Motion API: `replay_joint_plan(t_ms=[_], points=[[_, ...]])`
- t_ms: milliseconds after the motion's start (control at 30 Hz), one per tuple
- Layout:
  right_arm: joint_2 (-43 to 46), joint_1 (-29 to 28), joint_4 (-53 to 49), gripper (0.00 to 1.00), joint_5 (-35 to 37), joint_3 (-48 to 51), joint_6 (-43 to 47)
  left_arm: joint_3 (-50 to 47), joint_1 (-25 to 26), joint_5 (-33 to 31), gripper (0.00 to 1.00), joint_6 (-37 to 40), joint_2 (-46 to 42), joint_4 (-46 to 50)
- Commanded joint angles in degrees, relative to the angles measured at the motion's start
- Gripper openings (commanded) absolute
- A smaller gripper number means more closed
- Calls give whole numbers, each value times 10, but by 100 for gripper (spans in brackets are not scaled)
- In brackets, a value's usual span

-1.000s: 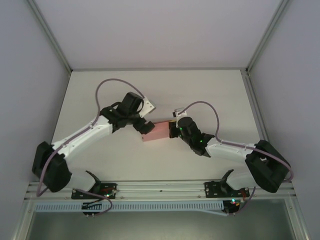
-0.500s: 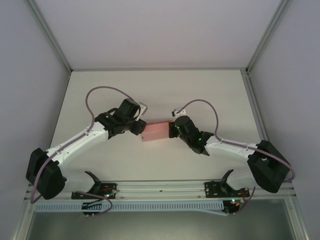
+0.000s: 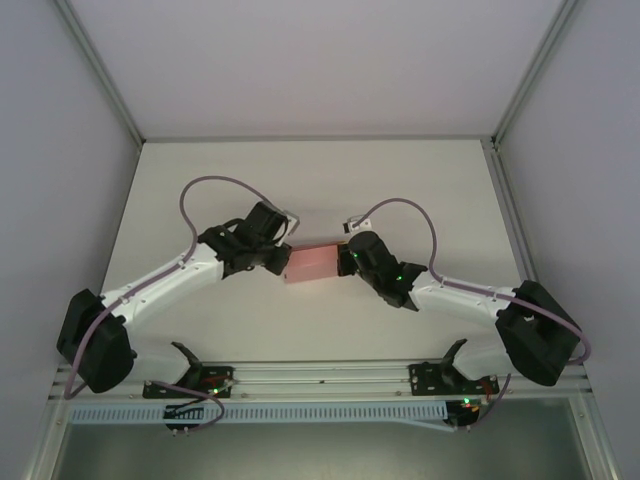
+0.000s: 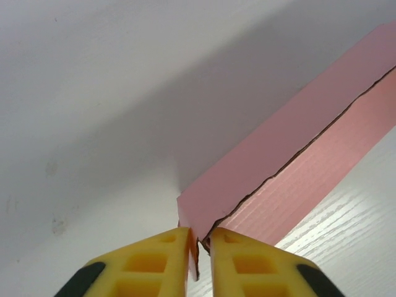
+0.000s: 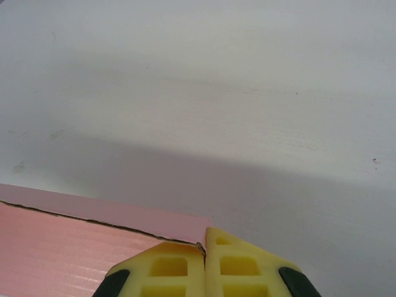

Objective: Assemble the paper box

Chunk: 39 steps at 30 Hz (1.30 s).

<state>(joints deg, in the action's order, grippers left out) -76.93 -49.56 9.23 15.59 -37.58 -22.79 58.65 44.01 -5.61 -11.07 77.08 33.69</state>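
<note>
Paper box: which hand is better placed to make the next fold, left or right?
Probably the left. The left hand pinches a thin card edge at the corner of the paper box; the right hand grips the opposite end and can likely steady it.

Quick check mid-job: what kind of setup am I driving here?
Probably an enclosed lab test cell: a white table, plain walls on metal frame posts, and two arms bolted to a rail.

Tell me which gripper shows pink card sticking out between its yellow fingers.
The left gripper: a sliver of the paper box hangs in the slit between its fingers. The right gripper has its fingers flush, meeting the box's corner.
</note>
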Motion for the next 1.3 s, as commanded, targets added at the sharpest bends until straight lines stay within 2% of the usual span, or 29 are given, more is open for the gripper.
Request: replay_joint_plan(t_ms=[0,33,67,233,367,533,833,1067,1267], points=[[-10,-18,-100,0,14,4,-9,3,11,2,8,-34,13,6],[-13,-22,-107,0,17,0,-12,4,11,2,1,-51,16,6],[-14,-29,-111,0,40,-1,-17,5,11,4,0,-66,20,6],[-24,-65,-131,0,111,-6,-43,6,6,28,0,-132,34,6],[-30,-96,-131,0,154,-5,-63,10,-23,59,0,-165,32,29],[-51,-119,-144,0,191,-8,-73,15,-77,172,0,-163,27,28],[-68,-128,-164,0,205,-21,-71,63,-136,300,0,-140,63,90],[-70,-128,-166,0,199,-22,-67,86,-174,351,0,-134,77,126],[-79,-129,-171,0,197,-30,-72,92,-182,356,0,-148,93,133]])
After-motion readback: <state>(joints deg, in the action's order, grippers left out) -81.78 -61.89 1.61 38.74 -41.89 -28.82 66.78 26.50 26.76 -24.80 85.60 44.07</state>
